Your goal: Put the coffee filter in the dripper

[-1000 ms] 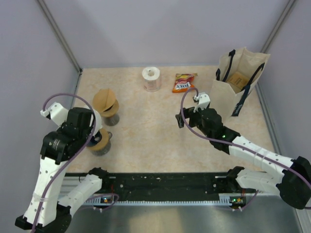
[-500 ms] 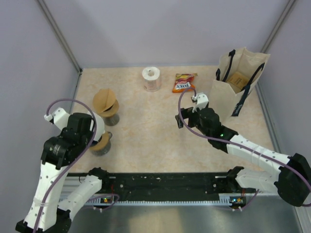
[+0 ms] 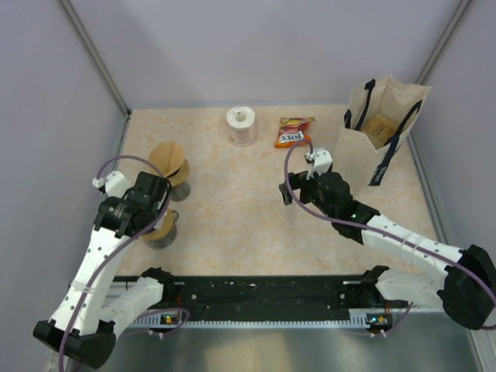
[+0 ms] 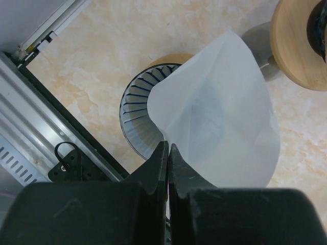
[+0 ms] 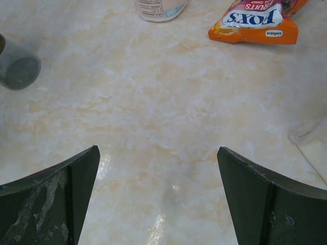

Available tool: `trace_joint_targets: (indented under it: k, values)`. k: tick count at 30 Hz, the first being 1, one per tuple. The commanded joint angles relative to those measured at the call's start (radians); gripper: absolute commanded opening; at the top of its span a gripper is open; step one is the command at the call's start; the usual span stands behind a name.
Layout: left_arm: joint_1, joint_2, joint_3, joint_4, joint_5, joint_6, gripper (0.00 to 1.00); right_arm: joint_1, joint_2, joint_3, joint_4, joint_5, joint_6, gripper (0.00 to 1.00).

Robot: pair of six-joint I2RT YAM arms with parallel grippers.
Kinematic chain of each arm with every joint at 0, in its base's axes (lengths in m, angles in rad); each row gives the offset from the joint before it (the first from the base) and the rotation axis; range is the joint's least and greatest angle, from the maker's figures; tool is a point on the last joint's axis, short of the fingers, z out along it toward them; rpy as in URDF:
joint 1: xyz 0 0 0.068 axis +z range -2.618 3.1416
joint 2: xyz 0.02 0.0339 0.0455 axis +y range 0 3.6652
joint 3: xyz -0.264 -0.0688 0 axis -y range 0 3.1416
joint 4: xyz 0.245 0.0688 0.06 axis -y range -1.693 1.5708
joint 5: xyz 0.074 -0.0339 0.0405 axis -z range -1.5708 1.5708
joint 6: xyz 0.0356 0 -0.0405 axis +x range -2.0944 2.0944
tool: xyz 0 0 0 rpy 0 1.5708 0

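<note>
Coffee filter (image 4: 219, 117), a white paper cone, hangs over the ribbed dripper (image 4: 135, 109) near the surface's (image 5: 153, 92) near-left corner, pinched by its rim in the left hand (image 4: 167, 153) for lowering; it seems not yet seated. Right hand (image 5: 157, 155), spread wide, waits empty over mid-surface.

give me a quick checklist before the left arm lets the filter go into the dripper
1. Grip: left gripper pinches the coffee filter at its edge: ok.
2. Alignment: the filter covers only part of the dripper mouth and the rest overhangs one side: not ok.
3. Dripper upright, ribbed mouth facing up: ok.
4. Filter opened into a cone: cannot tell.
5. Right gripper open, empty, off over bare table: ok.
</note>
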Motion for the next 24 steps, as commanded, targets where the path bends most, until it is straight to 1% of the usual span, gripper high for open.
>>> trace_joint_targets:
  k: [1, 4, 6, 12, 14, 16, 19, 21, 24]
  values:
    - [0.015, 0.008, -0.018, -0.184, -0.071, -0.046, 0.03, -0.011, -0.008, 0.041, 0.03, 0.0, 0.004, 0.99]
    - [0.025, 0.021, -0.015, -0.219, -0.111, -0.098, 0.03, -0.012, -0.008, 0.04, 0.03, -0.002, 0.004, 0.99]
    - [0.028, 0.022, -0.006, -0.228, -0.119, -0.1, 0.08, -0.011, -0.006, 0.04, 0.03, 0.0, 0.004, 0.99]
    - [0.036, 0.008, 0.021, -0.231, -0.1, -0.064, 0.3, -0.011, -0.003, 0.04, 0.03, 0.005, 0.003, 0.99]
    - [0.035, -0.004, 0.028, -0.231, -0.097, -0.055, 0.33, -0.011, -0.005, 0.041, 0.03, 0.005, 0.001, 0.99]
    - [0.035, -0.018, 0.037, -0.23, -0.105, -0.04, 0.42, -0.011, -0.005, 0.041, 0.031, 0.003, 0.0, 0.99]
    - [0.035, -0.039, 0.07, -0.231, -0.106, -0.009, 0.5, -0.011, -0.002, 0.041, 0.031, 0.005, -0.003, 0.99]
    - [0.036, -0.056, 0.094, -0.233, -0.106, 0.009, 0.54, -0.011, 0.0, 0.041, 0.031, 0.003, -0.002, 0.99]
    - [0.035, -0.078, 0.132, -0.231, -0.106, 0.029, 0.55, -0.011, 0.001, 0.043, 0.031, 0.002, -0.003, 0.99]
